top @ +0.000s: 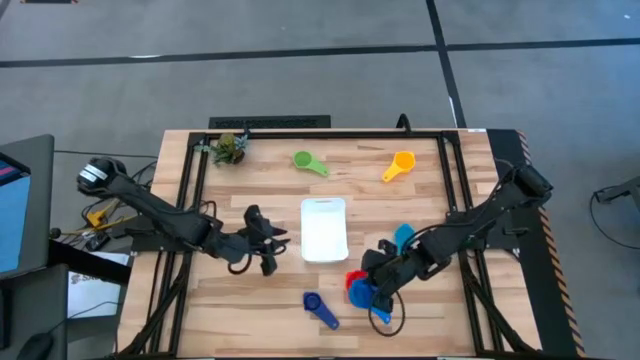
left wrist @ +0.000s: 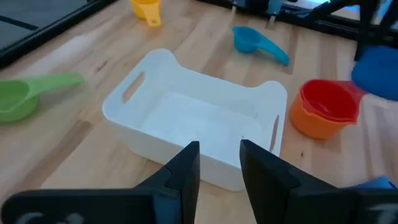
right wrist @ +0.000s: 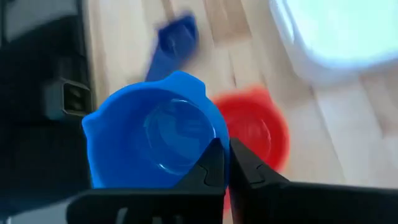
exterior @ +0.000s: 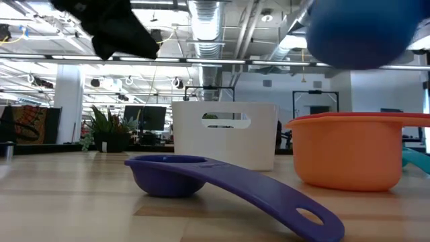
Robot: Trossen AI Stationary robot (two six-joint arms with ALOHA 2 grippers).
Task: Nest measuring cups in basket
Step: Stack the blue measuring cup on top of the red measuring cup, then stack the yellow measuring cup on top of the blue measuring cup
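Blur softens most of the right wrist view, so the red cup [right wrist: 255, 134] and the dark blue cup [right wrist: 174, 37] beneath it show only as smeared shapes, and the basket [right wrist: 336, 37] is cut off at the picture's corner. From above, the right gripper [top: 378, 290] covers much of the blue cup [top: 362, 294] it holds; its fingers are clenched on that cup's rim, lifting it clear of the table just beside the red cup, which sits nested inside the orange cup [left wrist: 314, 121]. In the low view the blue cup is cropped by the upper edge. The basket stands empty at the table's middle, its long axis running from the near edge toward the far edge. The dark blue cup lies near the front edge, handle pointing toward the front right. The teal cup [top: 402, 237] lies right of the basket, and the green cup [top: 308, 162] and the yellow-orange cup [top: 399, 165] lie farther back. The left gripper [top: 268, 243] hangs just left of the basket, fingers parted and holding nothing.
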